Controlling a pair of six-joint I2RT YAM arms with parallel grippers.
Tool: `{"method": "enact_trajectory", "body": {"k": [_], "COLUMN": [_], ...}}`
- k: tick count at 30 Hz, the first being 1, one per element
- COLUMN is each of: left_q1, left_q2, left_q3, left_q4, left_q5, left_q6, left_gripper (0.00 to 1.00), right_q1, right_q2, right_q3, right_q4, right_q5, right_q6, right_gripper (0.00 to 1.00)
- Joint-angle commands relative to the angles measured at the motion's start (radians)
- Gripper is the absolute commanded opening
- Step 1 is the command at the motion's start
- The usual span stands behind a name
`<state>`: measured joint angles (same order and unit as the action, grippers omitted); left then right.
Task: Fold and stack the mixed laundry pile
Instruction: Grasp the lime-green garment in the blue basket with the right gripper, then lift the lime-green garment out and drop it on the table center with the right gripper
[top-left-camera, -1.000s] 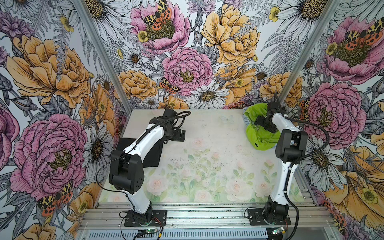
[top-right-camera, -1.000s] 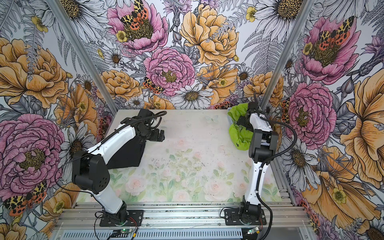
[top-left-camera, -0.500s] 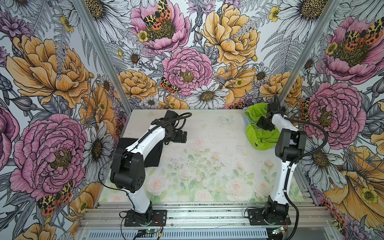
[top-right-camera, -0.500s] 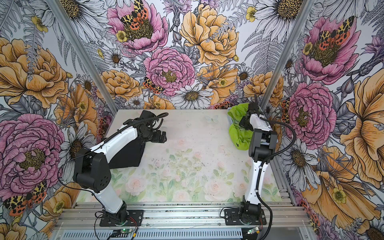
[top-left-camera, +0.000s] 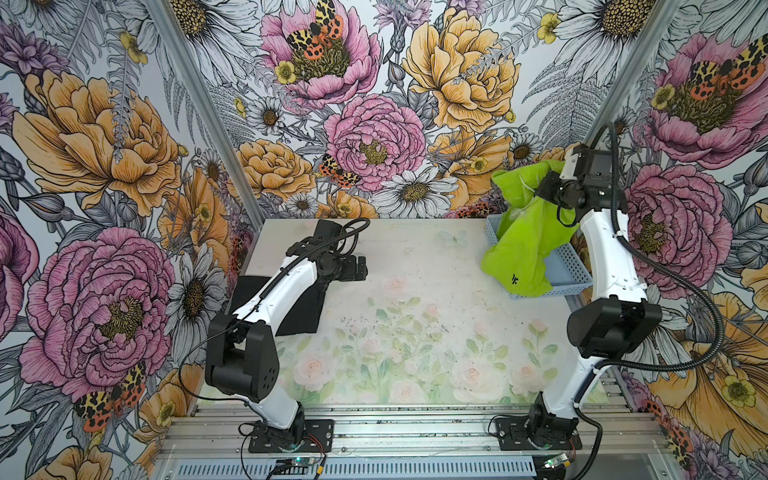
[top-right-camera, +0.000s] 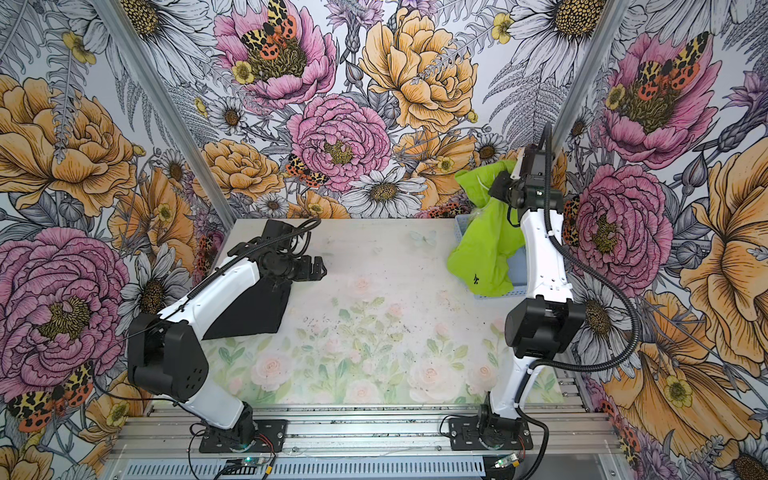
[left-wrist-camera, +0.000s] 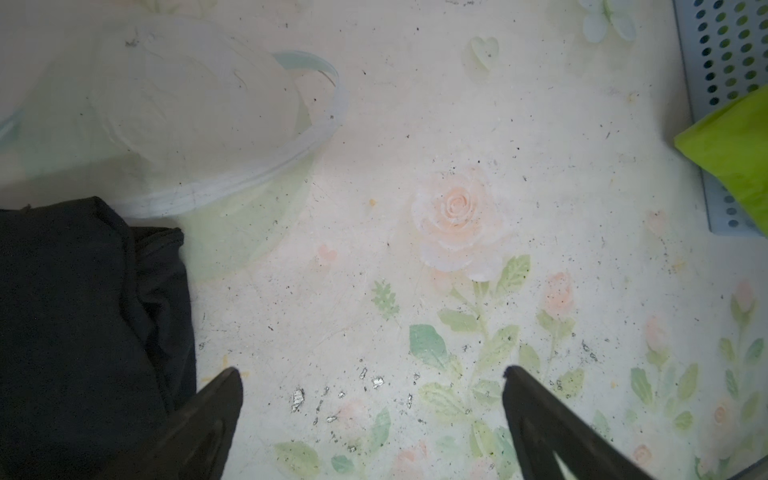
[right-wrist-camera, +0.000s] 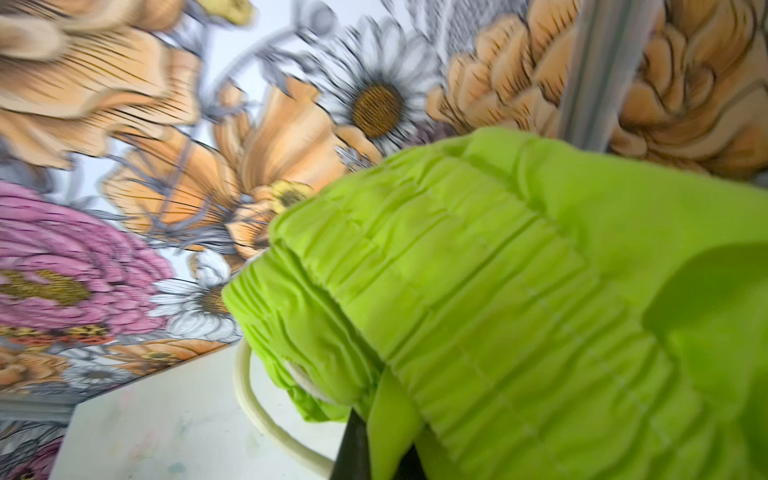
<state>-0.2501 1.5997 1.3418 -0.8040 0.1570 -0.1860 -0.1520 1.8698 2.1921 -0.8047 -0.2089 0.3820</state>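
Observation:
The lime-green shorts (top-left-camera: 523, 241) (top-right-camera: 482, 249) hang over the light-blue basket at the back right, their lower part with the black logo draped over its front corner. My right gripper (top-left-camera: 539, 192) (top-right-camera: 495, 188) is shut on their gathered waistband (right-wrist-camera: 498, 311), raised above the basket; a cream drawstring (right-wrist-camera: 253, 399) dangles below. The black T-shirt (top-left-camera: 303, 307) (top-right-camera: 253, 307) (left-wrist-camera: 83, 332) lies flat at the table's left, partly under my left arm. My left gripper (top-left-camera: 363, 268) (top-right-camera: 320, 268) (left-wrist-camera: 372, 374) hovers open over bare table beside the shirt's edge, holding nothing.
The perforated light-blue basket (top-left-camera: 575, 266) (top-right-camera: 517, 270) (left-wrist-camera: 723, 50) stands against the right wall at the back. Floral walls close in the table on three sides. The table (top-left-camera: 415, 332) has a faded rose print with dark specks.
My right gripper has shut on the shorts' waistband and lifted it up above the basket. The left gripper has drifted slightly left, still open.

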Motion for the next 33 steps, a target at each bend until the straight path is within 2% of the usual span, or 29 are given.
{"method": "enact_trajectory", "body": {"k": [1, 5, 8, 11, 18, 21, 26, 33], "left_q1": [0.03, 0.072, 0.107, 0.138, 0.2, 0.212, 0.218, 0.232], "left_q2": [-0.051, -0.11, -0.162, -0.213, -0.287, -0.307, -0.326, -0.34], "left_q3": [-0.03, -0.065, -0.086, -0.093, -0.087, -0.079, -0.052, -0.049], "left_q4": [0.044, 0.057, 0.063, 0.062, 0.039, 0.035, 0.027, 0.009], "left_q5": [0.043, 0.057, 0.07, 0.074, 0.096, 0.095, 0.082, 0.063], "left_q6": [-0.028, -0.044, -0.058, -0.062, -0.062, -0.066, -0.074, -0.067], "left_gripper": [0.99, 0.99, 0.99, 0.99, 0.99, 0.99, 0.99, 0.99], "right_q1": [0.07, 0.161, 0.221, 0.266, 0.358, 0.443, 0.607, 0.753], "right_q2": [-0.031, 0.006, 0.023, -0.006, -0.118, -0.112, 0.013, 0.255], "right_q3": [0.14, 0.366, 0.475, 0.457, 0.262, 0.215, 0.227, 0.299], "right_q4": [-0.073, -0.205, -0.297, -0.356, -0.461, -0.507, -0.561, -0.565], "right_q5": [-0.12, -0.212, -0.278, -0.324, -0.318, -0.302, -0.266, -0.271], "right_q6": [-0.064, -0.119, -0.15, -0.186, -0.297, -0.348, -0.4, -0.399], "right_gripper": [0.0, 0.0, 0.0, 0.0, 0.0, 0.0, 0.0, 0.0]}}
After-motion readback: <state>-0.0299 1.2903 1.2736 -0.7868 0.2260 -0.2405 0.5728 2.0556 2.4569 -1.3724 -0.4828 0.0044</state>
